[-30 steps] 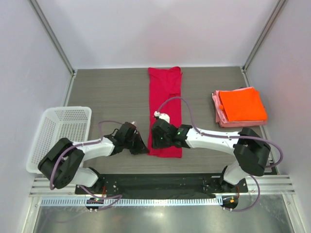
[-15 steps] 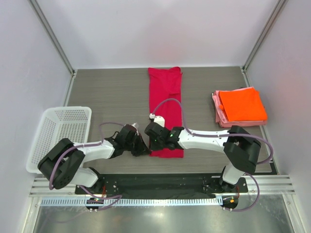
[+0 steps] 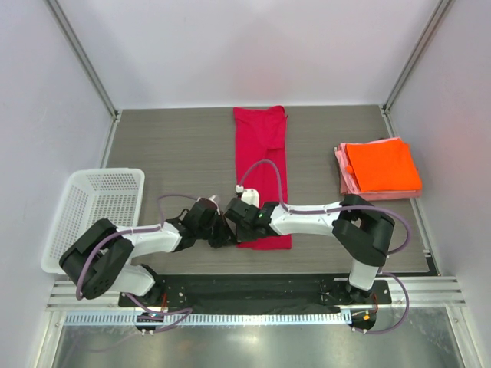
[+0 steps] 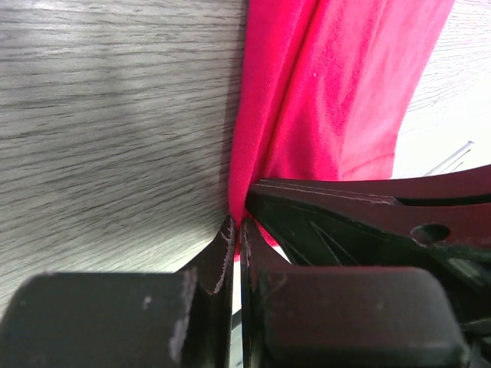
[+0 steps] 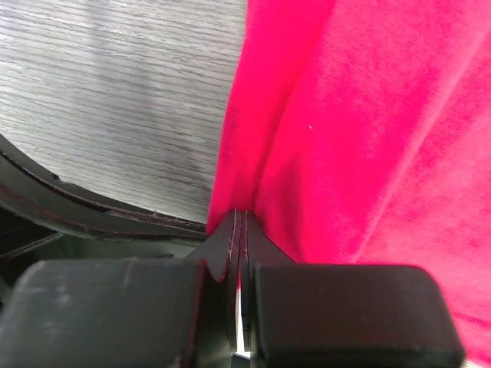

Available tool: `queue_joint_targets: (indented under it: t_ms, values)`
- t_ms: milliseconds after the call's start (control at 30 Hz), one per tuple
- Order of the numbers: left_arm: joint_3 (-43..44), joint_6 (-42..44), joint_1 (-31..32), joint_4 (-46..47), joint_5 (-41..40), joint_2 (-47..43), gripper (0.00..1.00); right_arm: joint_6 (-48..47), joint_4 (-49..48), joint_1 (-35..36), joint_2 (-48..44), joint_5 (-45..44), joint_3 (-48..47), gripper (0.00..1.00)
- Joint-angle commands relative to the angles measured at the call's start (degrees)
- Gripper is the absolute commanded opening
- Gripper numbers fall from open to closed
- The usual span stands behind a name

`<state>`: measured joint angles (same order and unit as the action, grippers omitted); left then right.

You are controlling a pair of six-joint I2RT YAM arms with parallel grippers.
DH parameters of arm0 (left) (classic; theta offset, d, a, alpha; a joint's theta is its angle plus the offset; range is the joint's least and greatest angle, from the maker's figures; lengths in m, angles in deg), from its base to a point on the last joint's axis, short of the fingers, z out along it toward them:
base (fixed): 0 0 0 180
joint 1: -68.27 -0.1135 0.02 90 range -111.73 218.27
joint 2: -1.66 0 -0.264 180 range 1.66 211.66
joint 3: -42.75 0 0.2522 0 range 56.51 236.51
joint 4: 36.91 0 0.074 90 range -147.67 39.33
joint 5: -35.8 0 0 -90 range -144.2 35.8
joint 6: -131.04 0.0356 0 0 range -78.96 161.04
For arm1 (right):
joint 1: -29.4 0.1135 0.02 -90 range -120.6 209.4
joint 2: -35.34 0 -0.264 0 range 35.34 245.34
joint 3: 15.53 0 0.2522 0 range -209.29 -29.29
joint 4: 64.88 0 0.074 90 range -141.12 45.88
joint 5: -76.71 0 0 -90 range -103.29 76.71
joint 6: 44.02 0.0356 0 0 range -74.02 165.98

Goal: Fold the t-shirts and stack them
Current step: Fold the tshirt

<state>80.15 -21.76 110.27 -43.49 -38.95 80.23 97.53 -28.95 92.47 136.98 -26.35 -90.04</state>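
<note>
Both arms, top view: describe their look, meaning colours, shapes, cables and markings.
The left arm and right arm match: white links between bulky black joint housings, each trailed by a looping purple-grey cable. No lettering is legible. The left gripper and right gripper are matte black, with blocky bodies and thin, scuffed fingertips.
</note>
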Motion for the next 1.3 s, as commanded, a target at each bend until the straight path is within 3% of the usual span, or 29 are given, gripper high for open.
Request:
queue_joint_targets:
  t_ms: [0,133,267,367,500,700,933,1100,1267]
  values:
    - [-0.3,0.3,0.3,2.4,0.5,-1.2,0.0,0.1,3.7,0.5,0.6,-3.0,-2.1,0.01]
    - [-0.4,0.4,0.3,2.4,0.1,-1.0,0.0,-0.8,10.2,0.5,-0.1,-8.6,-3.9,0.01]
    - [-0.6,0.6,0.3,2.3,0.0,-1.2,0.0,-1.4,26.1,0.5,0.6,-21.9,-8.1,0.01]
    - [-0.7,0.8,0.3,2.0,-0.3,-1.6,0.0,-0.2,30.6,0.0,-1.9,-25.4,-5.9,0.01]
    - [-0.6,0.8,0.4,2.1,-0.2,-1.3,0.0,-0.2,29.0,-0.2,-8.6,-23.5,-4.3,0.01]
    - [-0.1,0.8,0.7,3.0,0.0,-0.2,0.0,-3.8,21.9,0.3,-10.1,-18.2,-6.9,0.01]
    - [0.3,0.3,1.2,3.7,0.1,0.6,0.0,-5.3,11.1,1.4,-4.0,-8.4,-8.1,0.01]
    - [0.3,0.4,1.2,3.9,0.4,1.0,0.0,-5.1,9.5,3.6,0.6,-6.8,-8.7,0.01]
    - [0.3,0.5,1.2,3.9,0.5,0.9,0.0,-1.5,11.3,3.7,-0.9,-8.6,-4.2,0.01]
